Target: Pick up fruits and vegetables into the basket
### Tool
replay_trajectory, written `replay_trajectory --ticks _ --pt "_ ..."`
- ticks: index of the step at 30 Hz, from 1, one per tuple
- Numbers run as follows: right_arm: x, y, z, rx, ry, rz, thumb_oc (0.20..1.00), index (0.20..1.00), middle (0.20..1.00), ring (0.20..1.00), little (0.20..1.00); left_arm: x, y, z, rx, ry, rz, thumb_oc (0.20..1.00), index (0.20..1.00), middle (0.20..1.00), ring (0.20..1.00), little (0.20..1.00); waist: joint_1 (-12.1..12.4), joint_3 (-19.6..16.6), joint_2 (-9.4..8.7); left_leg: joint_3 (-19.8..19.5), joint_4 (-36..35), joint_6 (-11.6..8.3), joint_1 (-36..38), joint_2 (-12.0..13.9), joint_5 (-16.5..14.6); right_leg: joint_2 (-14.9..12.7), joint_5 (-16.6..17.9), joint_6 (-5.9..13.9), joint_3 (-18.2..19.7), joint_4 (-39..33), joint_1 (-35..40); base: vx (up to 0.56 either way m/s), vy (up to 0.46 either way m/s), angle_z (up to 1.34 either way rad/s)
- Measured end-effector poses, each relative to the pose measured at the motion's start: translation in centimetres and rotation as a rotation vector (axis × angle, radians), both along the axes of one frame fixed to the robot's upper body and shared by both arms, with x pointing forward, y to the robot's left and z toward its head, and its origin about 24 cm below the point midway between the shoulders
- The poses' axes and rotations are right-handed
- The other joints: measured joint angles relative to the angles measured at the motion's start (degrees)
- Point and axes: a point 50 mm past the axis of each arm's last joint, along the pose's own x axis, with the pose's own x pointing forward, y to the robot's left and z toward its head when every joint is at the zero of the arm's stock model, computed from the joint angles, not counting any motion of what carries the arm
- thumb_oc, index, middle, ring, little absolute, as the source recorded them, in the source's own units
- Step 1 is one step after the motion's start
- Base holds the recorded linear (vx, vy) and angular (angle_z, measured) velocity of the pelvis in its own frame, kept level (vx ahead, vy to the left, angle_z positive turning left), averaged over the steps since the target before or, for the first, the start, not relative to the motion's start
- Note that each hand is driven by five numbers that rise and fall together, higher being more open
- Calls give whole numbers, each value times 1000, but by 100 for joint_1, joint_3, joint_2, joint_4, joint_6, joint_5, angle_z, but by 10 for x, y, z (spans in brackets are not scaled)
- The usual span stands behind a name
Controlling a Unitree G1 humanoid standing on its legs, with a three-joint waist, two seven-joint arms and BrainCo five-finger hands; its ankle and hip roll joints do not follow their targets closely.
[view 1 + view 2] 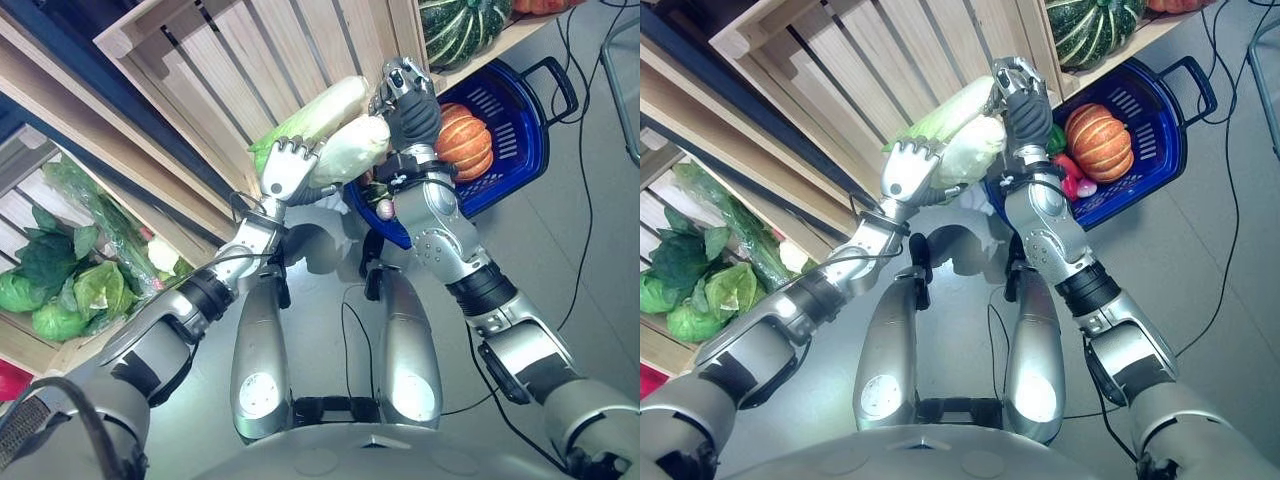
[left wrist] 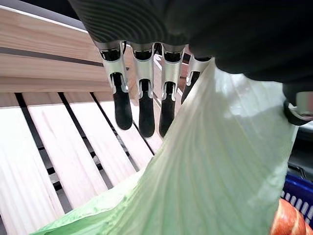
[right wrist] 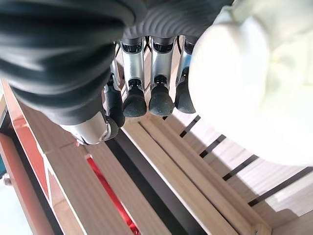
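Pressing flat, straight fingers on one end and curled fingers on the other, left hand [image 1: 287, 168] and right hand [image 1: 408, 100] carry the bulky, leafy-soft cabbage [image 1: 322, 125] toward the basket [image 1: 510, 135] at 2 o'clock.

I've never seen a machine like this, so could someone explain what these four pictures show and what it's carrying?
This is a two-armed humanoid robot. Two pictures come from cameras on its head, looking down over its silver arms; the other two come from cameras on its wrists, looking along its fingers. Between its left hand and right hand it holds up a long pale green napa cabbage, one hand at each end, in front of a wooden crate. Beside it on the grey floor sits a blue basket with an orange pumpkin inside. Leafy greens lie in another crate nearby.
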Motion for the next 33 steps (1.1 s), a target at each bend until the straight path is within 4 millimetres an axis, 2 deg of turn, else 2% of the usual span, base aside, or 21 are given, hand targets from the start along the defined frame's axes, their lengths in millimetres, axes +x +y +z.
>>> replay_trajectory --ticks 7,8,9,19,24,29,33 --pt "0 1 4 -25 -18 1 200 200 200 200 200 2 4 1 -35 51 31 200 200 200 200 200 -7 0 0 -3 -6 0 2 0 0 0 0 0 -5 1 3 0 0 0" --pt "0 1 4 -36 -27 -7 906 906 906 906 906 3 4 1 -49 65 35 200 200 200 200 200 -11 0 0 -3 -6 0 4 0 0 0 0 0 -5 1 3 0 0 0" --pt "0 1 5 -40 -33 -13 1000 1000 1000 1000 1000 3 5 1 -60 72 37 200 200 200 200 200 -15 0 0 -3 -6 0 4 0 0 0 0 0 -4 1 3 0 0 0" --pt "-1 -11 17 -33 -108 -73 1000 1000 1000 1000 1000 2 11 12 -125 119 28 200 200 200 200 200 -22 0 -1 7 -19 1 4 -1 -1 2 -1 2 -2 -36 5 -6 16 0" --pt "-9 -17 33 -34 -191 -122 1000 1000 1000 1000 1000 2 16 14 -189 161 33 200 200 200 200 200 -14 0 0 10 -30 1 10 -4 -1 -1 -1 2 -3 -38 5 -13 40 0" --pt "-14 -28 43 -111 -261 -275 1000 1000 1000 1000 1000 1 26 7 -267 209 70 200 200 200 200 200 -26 0 0 52 -87 -3 78 -7 4 -1 1 2 24 -33 20 -9 24 -2" --pt "-11 -42 42 -231 -237 -418 1000 1000 1000 1000 1000 2 39 9 -329 182 124 200 200 200 200 200 -51 0 0 58 -107 -4 121 -6 5 4 1 2 29 -40 57 0 0 0"
